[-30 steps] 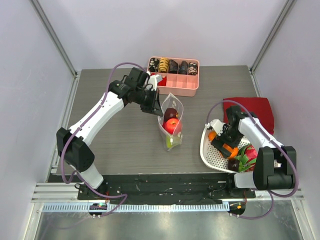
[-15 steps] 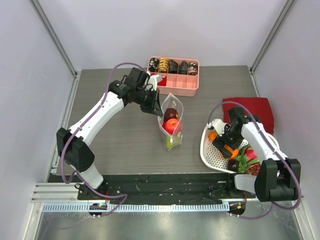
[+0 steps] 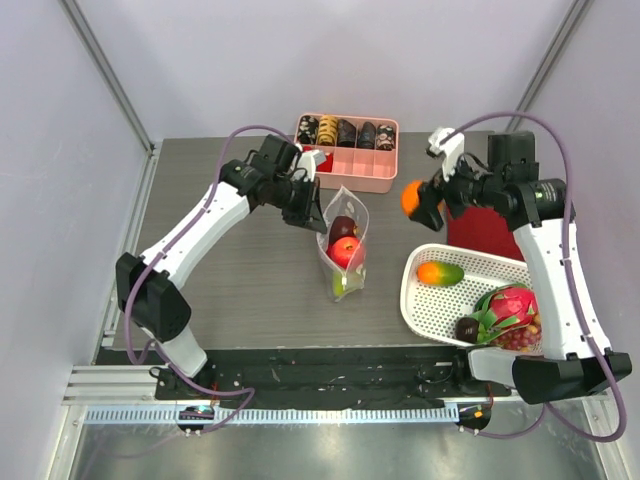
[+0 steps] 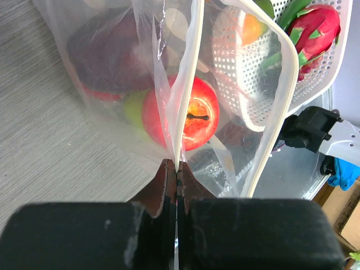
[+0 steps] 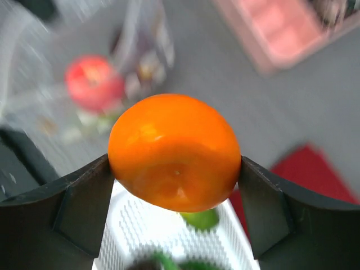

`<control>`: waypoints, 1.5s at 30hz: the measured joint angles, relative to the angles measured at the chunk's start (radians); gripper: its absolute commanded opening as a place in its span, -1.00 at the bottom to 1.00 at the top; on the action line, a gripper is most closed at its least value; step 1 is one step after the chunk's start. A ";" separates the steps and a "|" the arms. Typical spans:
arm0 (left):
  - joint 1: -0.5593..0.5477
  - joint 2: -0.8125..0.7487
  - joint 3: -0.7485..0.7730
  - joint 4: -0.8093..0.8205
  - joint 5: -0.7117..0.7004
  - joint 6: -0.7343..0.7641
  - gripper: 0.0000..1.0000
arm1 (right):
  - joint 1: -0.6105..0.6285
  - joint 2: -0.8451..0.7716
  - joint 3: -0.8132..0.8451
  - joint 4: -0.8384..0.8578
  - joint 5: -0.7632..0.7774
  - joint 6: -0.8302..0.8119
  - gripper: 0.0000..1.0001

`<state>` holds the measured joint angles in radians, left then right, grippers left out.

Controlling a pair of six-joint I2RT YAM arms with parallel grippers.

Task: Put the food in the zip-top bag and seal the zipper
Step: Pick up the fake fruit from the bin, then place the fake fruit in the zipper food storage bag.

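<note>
The clear zip-top bag [image 3: 342,245] stands mid-table with its mouth open; it also shows in the left wrist view [image 4: 140,67]. It holds a red apple [image 4: 183,112], a dark fruit [image 3: 342,227] and a green fruit [image 3: 340,285]. My left gripper [image 3: 316,216] is shut on the bag's zipper edge [image 4: 185,95] and holds it up. My right gripper [image 3: 418,200] is shut on an orange round fruit [image 5: 174,152], held in the air to the right of the bag and above the basket's far side.
A white perforated basket [image 3: 425,300] at the front right holds an orange-green fruit [image 3: 441,272], a pink dragon fruit [image 3: 510,305] and dark fruits. A pink compartment tray [image 3: 350,150] with rolled socks stands behind the bag. A red cloth [image 3: 500,230] lies right.
My right gripper has lifted the orange fruit out of the basket and swung up and back, toward the far right of the bag. The left arm and bag have stayed put.
</note>
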<state>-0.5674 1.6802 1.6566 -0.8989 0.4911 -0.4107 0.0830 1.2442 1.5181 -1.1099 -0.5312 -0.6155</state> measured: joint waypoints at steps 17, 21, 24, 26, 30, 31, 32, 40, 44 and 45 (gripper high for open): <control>0.000 0.007 0.030 -0.012 0.013 0.000 -1.00 | 0.486 0.103 -0.162 0.649 -0.086 0.303 0.49; 0.011 0.006 0.029 -0.019 0.008 0.002 -1.00 | 0.491 0.111 -0.214 0.669 -0.026 0.254 0.98; 0.011 0.006 0.029 -0.019 0.018 0.001 -1.00 | 0.492 0.111 -0.245 0.706 0.034 0.230 0.99; 0.010 0.006 0.030 -0.019 0.032 0.001 -1.00 | 0.492 0.111 -0.250 0.718 0.070 0.226 0.99; 0.011 0.006 0.029 -0.019 0.050 0.000 -1.00 | 0.492 0.096 -0.250 0.744 0.129 0.238 0.99; 0.012 0.006 0.030 -0.019 0.054 0.000 -1.00 | 0.492 0.086 -0.250 0.743 0.139 0.249 0.99; 0.014 0.006 0.029 -0.019 0.058 0.000 -1.00 | 0.492 0.074 -0.248 0.742 0.148 0.259 0.99; 0.022 0.005 0.037 -0.018 0.090 0.000 -1.00 | 0.492 -0.051 -0.214 0.709 0.286 0.367 0.74; 0.023 0.000 0.045 -0.018 0.097 0.000 -1.00 | 0.483 -0.053 -0.208 0.668 0.307 0.430 0.71; 0.023 -0.001 0.045 -0.018 0.098 0.000 -1.00 | 0.482 -0.053 -0.220 0.663 0.306 0.446 0.71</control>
<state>-0.5446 1.6794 1.7016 -0.9169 0.5892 -0.4107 0.5648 1.1915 1.2984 -0.4473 -0.2253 -0.1696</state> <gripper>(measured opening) 0.014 0.857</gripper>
